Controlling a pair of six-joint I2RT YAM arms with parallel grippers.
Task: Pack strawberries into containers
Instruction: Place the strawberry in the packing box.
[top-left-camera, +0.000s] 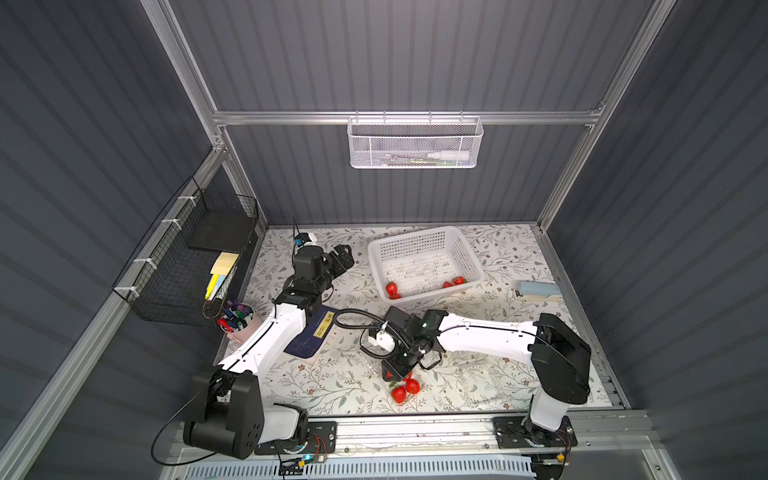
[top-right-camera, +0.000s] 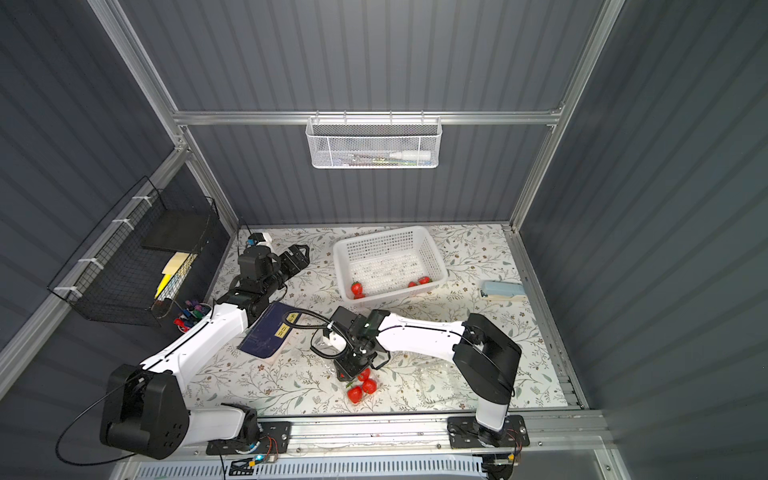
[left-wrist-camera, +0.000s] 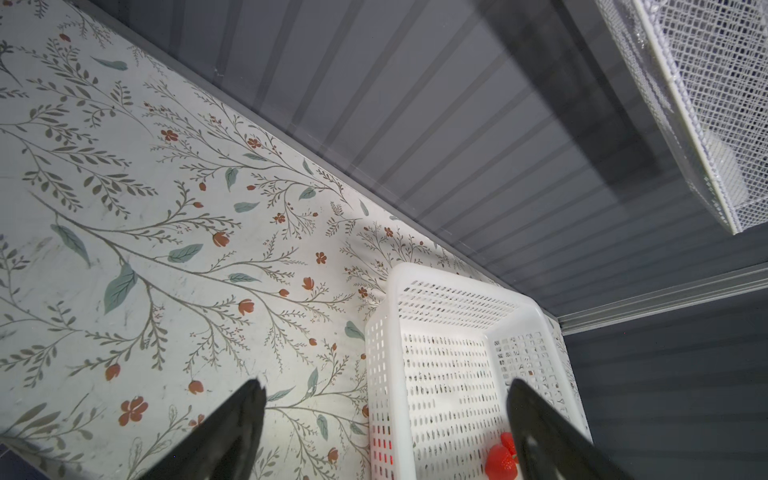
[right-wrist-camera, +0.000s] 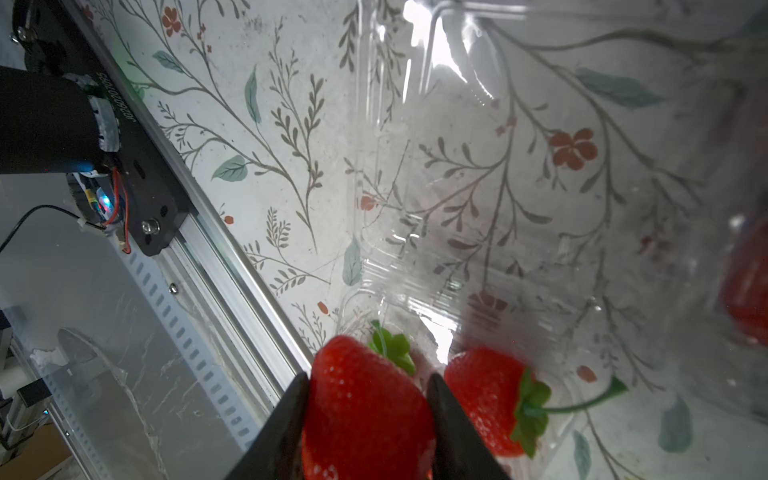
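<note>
Strawberries first: four show in the white basket (top-left-camera: 411, 245), two at its near left corner (top-left-camera: 391, 288) and two at its near right corner (top-left-camera: 453, 282), though the lower left one is small and hard to make out. Three more show red (top-left-camera: 405, 388) at the front of the bench (top-left-camera: 332, 386), beside and partly under the right arm's tip. In the right wrist view one strawberry (right-wrist-camera: 365, 415) sits between the fingers, a second (right-wrist-camera: 484, 399) lies just beside it with its green cap and stem, and a third red shape (right-wrist-camera: 744, 291) is blurred behind clear plastic. The clear containers are hard to count: one open container (right-wrist-camera: 457, 174) is plain in the wrist view, and faint plastic glints (top-left-camera: 473, 372) lie to its right in a top view. The basket stands near the back wall, with bare bench on both its sides. The berry container lies close to the front rail, with open bench to its left as far as a dark notebook (top-left-camera: 311, 332). A pale blue object (top-left-camera: 536, 290) lies at the right edge. The left end effector (left-wrist-camera: 385, 384) hangs beside the basket's left wall with its fingers (left-wrist-camera: 232, 432) spread wide and nothing between them. The right end effector (right-wrist-camera: 368, 378) is clamped on the one strawberry, low at the open container.
</note>
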